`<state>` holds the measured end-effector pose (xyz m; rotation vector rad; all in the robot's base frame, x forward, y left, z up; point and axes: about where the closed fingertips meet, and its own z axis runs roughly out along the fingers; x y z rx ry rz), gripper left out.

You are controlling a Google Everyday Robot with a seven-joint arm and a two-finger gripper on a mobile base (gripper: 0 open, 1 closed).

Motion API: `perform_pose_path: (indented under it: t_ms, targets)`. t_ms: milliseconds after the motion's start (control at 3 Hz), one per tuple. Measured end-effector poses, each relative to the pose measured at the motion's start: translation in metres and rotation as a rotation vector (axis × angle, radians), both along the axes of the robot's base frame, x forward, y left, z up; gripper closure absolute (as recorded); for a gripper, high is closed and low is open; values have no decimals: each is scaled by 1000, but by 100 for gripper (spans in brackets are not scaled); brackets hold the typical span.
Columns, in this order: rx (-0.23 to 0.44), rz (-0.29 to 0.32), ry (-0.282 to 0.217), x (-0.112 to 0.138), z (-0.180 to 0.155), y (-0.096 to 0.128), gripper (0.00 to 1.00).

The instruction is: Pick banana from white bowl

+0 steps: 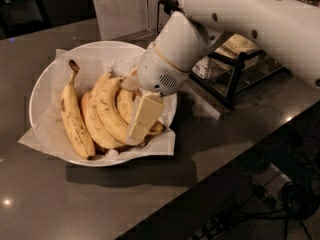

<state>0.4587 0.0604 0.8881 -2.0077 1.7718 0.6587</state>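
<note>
Gripper (pixel 141 118) sits low in the white bowl (pixel 36 94), right against the banana (pixel 123 103), which is partly hidden behind it. Grasping step. Clamped yet? Cannot tell. Next: secure hold, then clean lift.

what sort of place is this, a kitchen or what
Probably an office kitchen or break area: a dark stone-like counter, a white bowl of bananas lined with paper, and a black wire rack of snack packets behind. The robot's hand is down in the bowl, among the bananas.
</note>
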Motion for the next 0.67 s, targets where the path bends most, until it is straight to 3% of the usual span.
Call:
perform_pose_path:
  t_ms: [333, 667]
  targets:
    - [-37, -84, -2, -11, -9, -23, 13]
    - [-65, -181, -43, -26, -7, -53, 14]
